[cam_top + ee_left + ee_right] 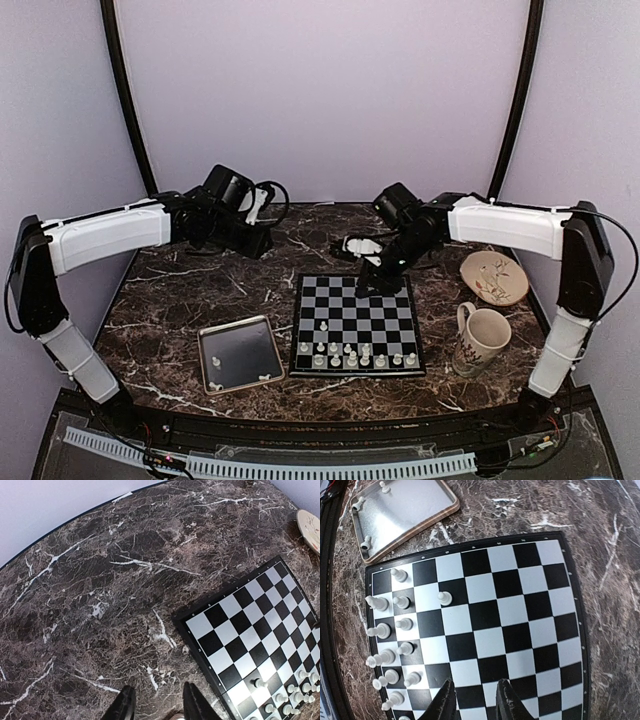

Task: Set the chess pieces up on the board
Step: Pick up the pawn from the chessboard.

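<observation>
Tiny, indistinct chess pieces (pixel 215 358) on tray (pixel 235 325)

The top external view looks down from above the near edge over the whole surface (pixel 180 290); both wrist views look steeply down, close, sharing the board (pixel 360 300).

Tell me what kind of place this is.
Probably a robot test booth, not a home: plain lilac walls close around a marble-look table, with a board, tray and mug laid out as props.

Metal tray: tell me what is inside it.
Three chess pieces are in the metal tray, all near its rim. Nothing covers it in the top view; the right wrist view cuts off one corner.
</observation>
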Controlling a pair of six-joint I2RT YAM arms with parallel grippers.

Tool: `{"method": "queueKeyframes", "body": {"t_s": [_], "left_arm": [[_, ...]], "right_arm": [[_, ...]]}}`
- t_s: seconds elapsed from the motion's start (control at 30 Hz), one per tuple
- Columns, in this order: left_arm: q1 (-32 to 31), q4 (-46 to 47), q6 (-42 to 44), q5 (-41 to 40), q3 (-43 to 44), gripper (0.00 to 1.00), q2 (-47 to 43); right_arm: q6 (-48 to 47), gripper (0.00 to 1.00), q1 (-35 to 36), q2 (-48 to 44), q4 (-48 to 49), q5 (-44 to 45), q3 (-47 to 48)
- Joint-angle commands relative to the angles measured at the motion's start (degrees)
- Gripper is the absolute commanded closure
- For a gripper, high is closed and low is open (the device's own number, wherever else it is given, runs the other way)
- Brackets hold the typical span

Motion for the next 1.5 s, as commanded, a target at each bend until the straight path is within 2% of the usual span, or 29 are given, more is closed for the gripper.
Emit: {"method": "queueKeyframes", "body": {"t_s": [0.0,0.2,0.5,0.9,1.3,1.47], "left_arm": [[1.4,5.5,0.2,-1.4,-4.2,0.64,-5.0],[2.5,6.5,-0.5,-1.9,-5.4,0.62,-7.8],[4.8,6.5,-1.0,-1.4,-5.7,0.61,-8.7],[4.8,6.3,-1.0,-0.7,-5.8,0.61,-8.4],[4.8,6.1,-1.0,0.2,-5.7,0.61,-7.8],[4.8,6.0,-1.0,0.5,-5.5,0.61,-7.7]], "right_arm": [[0.5,0.71,4.2,5.3,-2.3,2.8,5.0],[1.0,0.71,8.1,14.2,-6.0,5.5,12.2],[2.0,0.7,10.7,21.4,-7.8,5.9,18.4],[3.4,0.76,11.0,23.5,-7.9,4.0,20.4],[3.8,0.75,11.8,25.0,-8.6,2.5,21.7],[3.9,0.82,11.8,25.3,-9.0,2.8,22.1]]}}
